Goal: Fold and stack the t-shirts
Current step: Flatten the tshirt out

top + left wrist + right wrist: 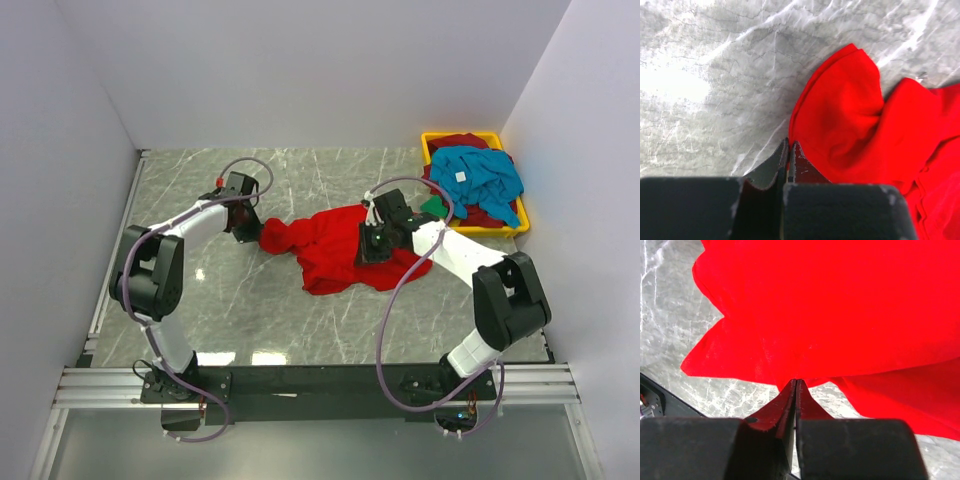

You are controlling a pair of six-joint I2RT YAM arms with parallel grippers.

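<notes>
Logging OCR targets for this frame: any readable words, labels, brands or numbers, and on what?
None readable.
White tag on the blue shirt in the yellow bin: too small to read.
Red shirt: no print visible in any view.

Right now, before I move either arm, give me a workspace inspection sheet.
Surface: grey marbled tabletop, glare patches.
Job's things: crumpled bright red cloth t-shirt mid-table; teal-blue t-shirt with white tag, dark maroon t-shirt and green t-shirt in yellow plastic bin.
Clutter: nothing seen.
End effectors: left end effector shut at red shirt's edge; right end effector shut on it.
Cables: purple cable loops on both arms.
Surroundings: white walls.
</notes>
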